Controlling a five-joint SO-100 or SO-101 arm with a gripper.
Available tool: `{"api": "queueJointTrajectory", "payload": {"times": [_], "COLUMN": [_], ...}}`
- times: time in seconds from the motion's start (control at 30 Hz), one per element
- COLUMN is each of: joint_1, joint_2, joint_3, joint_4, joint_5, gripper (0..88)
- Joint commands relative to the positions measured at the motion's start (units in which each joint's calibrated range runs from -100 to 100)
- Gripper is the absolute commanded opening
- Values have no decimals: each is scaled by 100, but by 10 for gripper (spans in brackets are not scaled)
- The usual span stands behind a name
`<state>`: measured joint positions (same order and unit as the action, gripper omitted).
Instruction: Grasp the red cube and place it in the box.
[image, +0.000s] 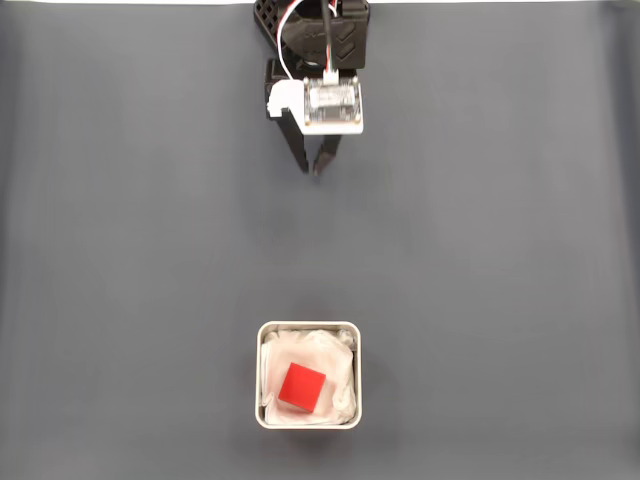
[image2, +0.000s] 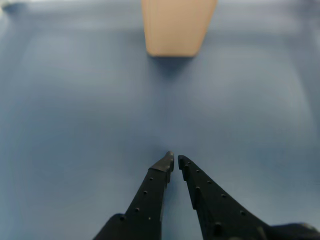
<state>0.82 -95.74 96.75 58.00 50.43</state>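
Red cube (image: 302, 387), small, matte and bright, lies inside the square beige box with rounded corners, resting on the crumpled white paper lining (image: 335, 352) roughly in the middle of the box, turned a little against the box's walls. Nothing grips it or touches it from above, so it sits there under its own weight, and the paper under it probably cushions it and keeps it from sliding. Judged from this, the placing looks done.

The box stands on the dark grey worktop (image: 120, 250) at the near edge of the fixed view, about midway between left and right. In the wrist view a blurred pale box shape (image2: 177, 27) at the far end is probably the same box, seen side-on.

Well apart from it, at the far side of the fixed view, the black claw (image: 316, 170) hangs over bare worktop with its tips pointing toward the tin. In the wrist view its two tapered fingers (image2: 150, 192) nearly meet at the tips, a sliver of gap between them, with nothing held. That far, empty, closed pose reads as a resting position clear of the box.
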Motion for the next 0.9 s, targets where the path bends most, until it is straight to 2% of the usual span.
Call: {"api": "queueJointTrajectory", "payload": {"times": [0.0, 0.13, 0.3, 0.63, 0.87], "joint_1": [11, -32, -25, 11, 18], "joint_2": [-408, -417, -417, -417, -417], "joint_3": [298, 307, 307, 307, 307], "joint_4": [881, 1455, 1750, 1774, 1791], "joint_5": [-68, -215, -166, -24, -103], "gripper": [0, 0, 0, 0, 5]}}
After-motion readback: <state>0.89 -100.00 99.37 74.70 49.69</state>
